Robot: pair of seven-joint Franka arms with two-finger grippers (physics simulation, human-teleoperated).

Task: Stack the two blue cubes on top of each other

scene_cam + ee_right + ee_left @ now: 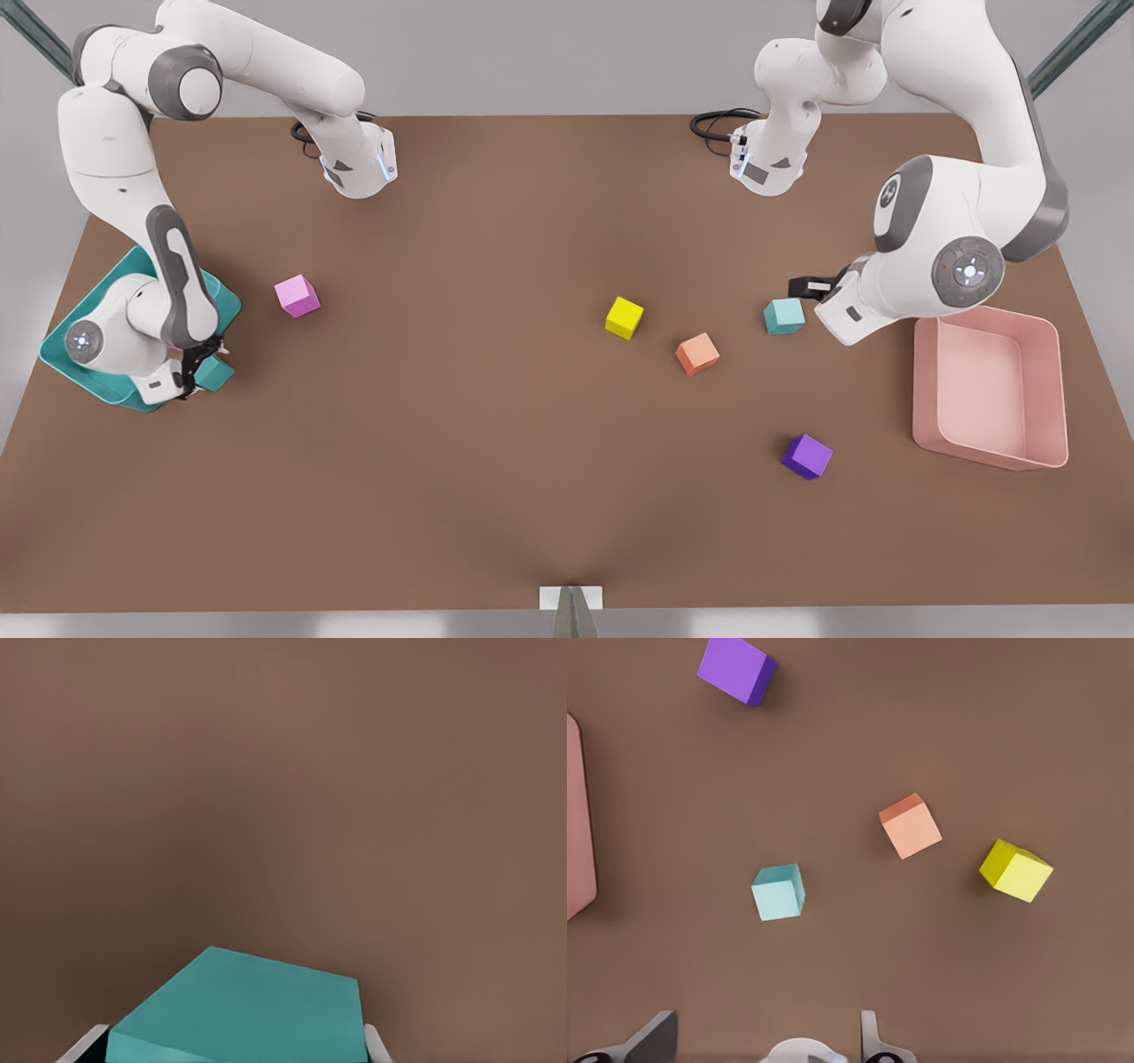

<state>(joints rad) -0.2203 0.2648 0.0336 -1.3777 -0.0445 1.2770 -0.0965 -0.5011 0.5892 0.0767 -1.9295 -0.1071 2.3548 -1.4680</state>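
Note:
One blue cube lies on the brown table at the front view's right, also seen as the blue cube in the left wrist view. My left gripper hovers just beside and above it, open, its fingers spread wide around nothing. The other blue cube is at the front view's left, by the edge of the teal bin. My right gripper is shut on that cube, with a fingertip against each side.
A teal bin sits under the right arm, and a pink bin stands at the front view's right. Loose cubes lie on the table: pink, yellow, orange and purple.

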